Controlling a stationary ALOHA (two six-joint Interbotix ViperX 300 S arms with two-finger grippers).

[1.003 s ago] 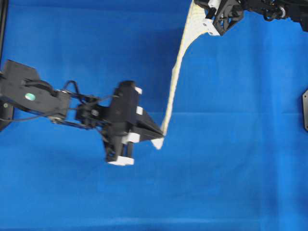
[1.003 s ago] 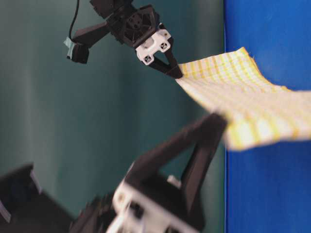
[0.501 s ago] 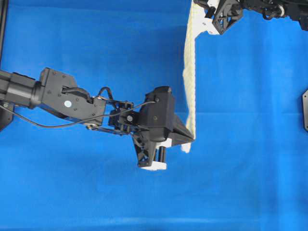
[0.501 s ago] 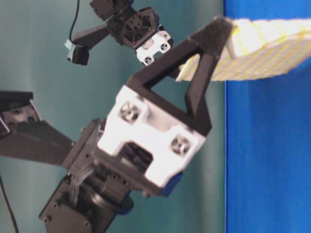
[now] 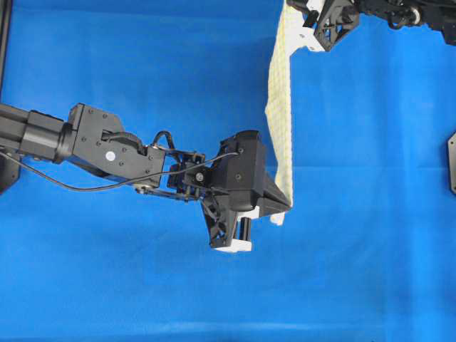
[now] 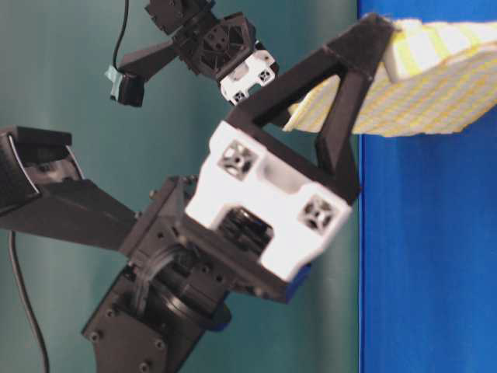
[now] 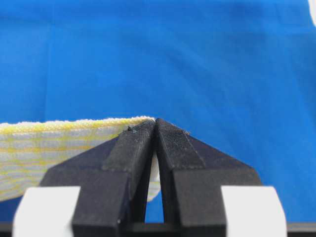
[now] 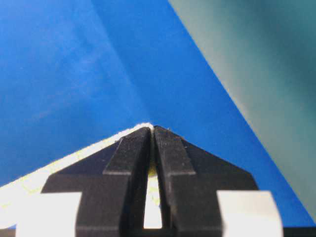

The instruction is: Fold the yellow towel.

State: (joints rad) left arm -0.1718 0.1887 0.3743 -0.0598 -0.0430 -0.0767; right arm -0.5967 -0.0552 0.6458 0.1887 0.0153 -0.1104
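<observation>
**Towel held aloft by two corners, mid-fold**

Blue cloth surface point(image 5: 370, 235), plain and flat, filling the overhead view; teal wall behind it in the table-level view.

Item 1, left of the overhead view: left gripper point(image 5: 287, 205), reaching in from the left edge. Fingers pressed together on a corner of the yellow towel point(image 5: 280, 121); the left wrist view shows the hem pinched at the very tips. Grip shallow.

Item 2, centre: the yellow towel, white with yellow check, stretched edge-on between the two grippers and lifted off the surface. It hangs as a narrow band from top centre down to the left gripper, with a slight bow along its length.

Item 3, top right: right gripper point(image 5: 305, 27), fingers likewise clamped on the far corner; the right wrist view shows cloth caught between the tips.

Handling note, as judgement: the fold will go cleanly if both corners travel together at equal height, keeping the held edge taut but not strained, since both pinches sit near the hem and could slip. Lower the hanging part first so it lies flat, then lay the held edge squarely over the opposite edge before releasing.
</observation>
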